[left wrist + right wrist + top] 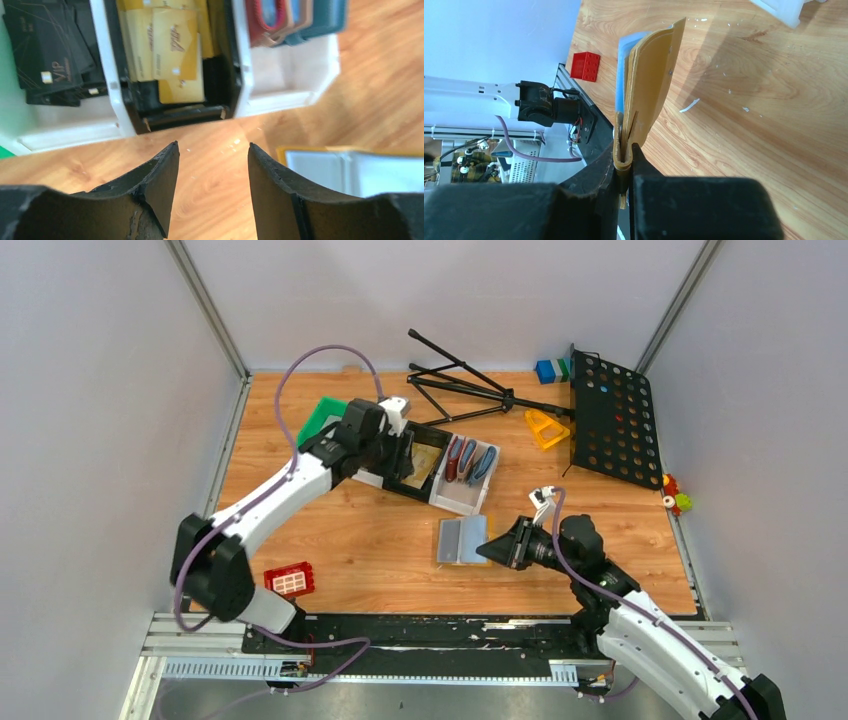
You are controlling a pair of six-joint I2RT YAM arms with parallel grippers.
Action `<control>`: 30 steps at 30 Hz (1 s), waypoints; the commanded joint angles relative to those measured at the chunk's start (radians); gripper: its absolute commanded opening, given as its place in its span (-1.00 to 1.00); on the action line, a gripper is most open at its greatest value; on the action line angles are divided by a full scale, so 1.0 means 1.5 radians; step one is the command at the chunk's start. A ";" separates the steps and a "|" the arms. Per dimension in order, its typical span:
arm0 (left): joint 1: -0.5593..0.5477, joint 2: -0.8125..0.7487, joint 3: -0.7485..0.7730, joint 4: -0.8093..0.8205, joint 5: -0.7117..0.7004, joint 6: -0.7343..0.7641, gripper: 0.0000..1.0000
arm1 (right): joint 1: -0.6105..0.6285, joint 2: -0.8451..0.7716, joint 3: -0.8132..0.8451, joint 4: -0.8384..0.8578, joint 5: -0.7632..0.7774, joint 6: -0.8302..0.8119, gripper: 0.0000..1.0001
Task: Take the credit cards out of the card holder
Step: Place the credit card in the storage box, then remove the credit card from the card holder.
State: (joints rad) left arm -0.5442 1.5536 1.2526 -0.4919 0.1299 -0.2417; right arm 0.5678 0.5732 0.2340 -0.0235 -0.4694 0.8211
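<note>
The mustard card holder is held open above the table with its pale grey-blue lining up. My right gripper is shut on its right edge. In the right wrist view the jaws pinch the holder, which stands edge-on. My left gripper is open and empty over the divided tray. In the left wrist view its fingers hang above bare wood just in front of the tray. Several gold-tan credit cards lie in the tray's black middle compartment. The holder's corner shows at lower right.
Black cards fill the tray's left compartment; dark-red and blue wallets stand in its right one. A red brick lies near left. A black perforated stand, a tripod and a yellow piece are at the back.
</note>
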 commanded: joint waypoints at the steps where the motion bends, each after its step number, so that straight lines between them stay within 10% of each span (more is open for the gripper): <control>1: -0.019 -0.128 -0.099 0.036 0.040 -0.041 0.20 | -0.001 -0.013 0.005 0.071 -0.004 0.016 -1.00; 16: -0.023 -0.476 -0.516 0.441 0.333 -0.378 0.72 | -0.001 -0.044 -0.017 0.316 -0.106 0.184 -1.00; 21: -0.036 -0.437 -0.625 0.772 0.401 -0.581 0.54 | -0.001 -0.021 -0.024 0.379 -0.145 0.236 -1.00; 30: -0.053 -0.430 -0.624 0.811 0.409 -0.610 -0.15 | -0.001 -0.032 -0.044 0.363 -0.141 0.246 -1.00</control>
State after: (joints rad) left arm -0.6205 0.9245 0.2943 0.5831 0.7067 -1.0969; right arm 0.5678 0.5434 0.1734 0.4911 -0.6773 1.1801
